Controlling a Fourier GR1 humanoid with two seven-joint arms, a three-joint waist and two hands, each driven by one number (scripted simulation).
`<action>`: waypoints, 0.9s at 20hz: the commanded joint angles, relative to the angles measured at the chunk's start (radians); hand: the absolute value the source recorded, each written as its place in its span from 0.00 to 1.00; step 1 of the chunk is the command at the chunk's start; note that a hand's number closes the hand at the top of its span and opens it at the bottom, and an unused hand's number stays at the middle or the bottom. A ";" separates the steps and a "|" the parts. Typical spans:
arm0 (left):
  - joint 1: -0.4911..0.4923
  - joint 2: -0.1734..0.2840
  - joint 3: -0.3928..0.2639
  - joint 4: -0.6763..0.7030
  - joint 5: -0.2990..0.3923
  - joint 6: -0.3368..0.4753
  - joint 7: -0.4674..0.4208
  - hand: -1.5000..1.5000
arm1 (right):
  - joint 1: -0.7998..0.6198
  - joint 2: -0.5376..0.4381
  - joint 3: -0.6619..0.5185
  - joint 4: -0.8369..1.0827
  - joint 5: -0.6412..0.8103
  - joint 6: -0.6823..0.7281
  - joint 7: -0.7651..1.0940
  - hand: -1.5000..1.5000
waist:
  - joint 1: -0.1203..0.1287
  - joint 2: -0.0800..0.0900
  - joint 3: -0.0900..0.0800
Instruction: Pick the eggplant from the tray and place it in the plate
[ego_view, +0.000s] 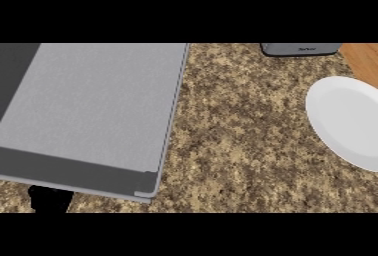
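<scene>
Though the grey tray (88, 110) at left and the white plate (347, 122) at far right both show, no eggplant is visible (neither holds one), and whether the black hand (50, 200) near the tray's corner grips anything I cannot tell, so placing remains.

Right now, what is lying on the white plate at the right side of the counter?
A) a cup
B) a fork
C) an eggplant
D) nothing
D: the white plate shows only its bare surface, and no eggplant appears anywhere in view.
</scene>
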 joint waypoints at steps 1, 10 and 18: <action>-0.145 0.005 0.062 0.006 0.020 -0.001 0.043 0.50 | -0.012 -0.021 -0.053 0.075 -0.023 0.035 -0.079 1.00 | 0.033 0.002 0.003; -0.218 -0.041 0.057 0.085 -0.013 0.001 0.037 0.50 | -0.131 0.025 0.084 -0.053 0.022 0.082 0.069 1.00 | 0.045 0.006 0.002; -0.156 -0.031 0.051 0.023 -0.041 0.004 0.021 0.50 | -0.328 0.106 0.208 -0.022 0.097 0.042 0.161 1.00 | 0.060 0.004 0.003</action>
